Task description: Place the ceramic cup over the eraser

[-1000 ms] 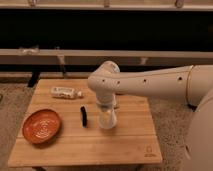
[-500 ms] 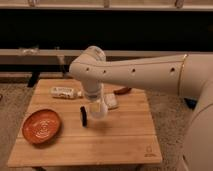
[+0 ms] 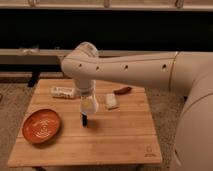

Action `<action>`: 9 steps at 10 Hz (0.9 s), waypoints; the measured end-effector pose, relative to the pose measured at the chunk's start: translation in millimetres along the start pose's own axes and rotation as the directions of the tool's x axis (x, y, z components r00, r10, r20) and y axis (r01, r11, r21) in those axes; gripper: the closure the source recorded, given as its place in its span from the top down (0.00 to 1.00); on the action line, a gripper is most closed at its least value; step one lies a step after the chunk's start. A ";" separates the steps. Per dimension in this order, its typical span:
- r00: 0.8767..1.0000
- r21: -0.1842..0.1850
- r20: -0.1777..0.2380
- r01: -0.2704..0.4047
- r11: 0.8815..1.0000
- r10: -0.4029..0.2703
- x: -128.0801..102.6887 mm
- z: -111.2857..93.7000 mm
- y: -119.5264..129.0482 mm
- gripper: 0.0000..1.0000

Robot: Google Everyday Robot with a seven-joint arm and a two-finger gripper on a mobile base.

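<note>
Surface: square table (image 3: 125, 142) of pale wood, laid in narrow strips with a smooth finish; small dark mark near the front right corner.
Room: speckled grey floor (image 3: 12, 97) around the table; behind it a pale horizontal rail (image 3: 30, 52) against a dark, nearly black wall.

Items:
1. Arm (image 3: 135, 70): glossy white casing, thick and rounded, dotted with small dark holes; enters from the right and bends down over the table's middle.
2. Gripper (image 3: 87, 100): pointing down over the table's centre-left, jaws pinching the ceramic cup.
3. Ceramic cup (image 3: 88, 106): small, plain, whitish, tapered; held off the wood, directly above the eraser.
4. Eraser (image 3: 84, 120): slim black bar, just below the cup, on the table.
5. Plate (image 3: 42, 126): round, orange, glazed, with faint ring pattern; front left.
6. Bottle (image 3: 63, 92): pale, labelled, lying on its side; back left.
7. Block (image 3: 111, 101): whitish, rectangular; right of the cup.
8. Dark reddish elongated object (image 3: 122, 90): back right; kind cannot be told.
</note>
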 end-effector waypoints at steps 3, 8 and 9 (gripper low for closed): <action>0.999 -0.021 0.027 0.020 1.000 -0.020 -10.6 19.6 -4.6 0.00; 0.997 -0.091 0.064 0.039 0.995 -0.033 -27.0 78.3 -2.8 0.42; 0.997 -0.103 0.070 0.040 0.994 -0.033 -29.7 85.3 -1.3 0.49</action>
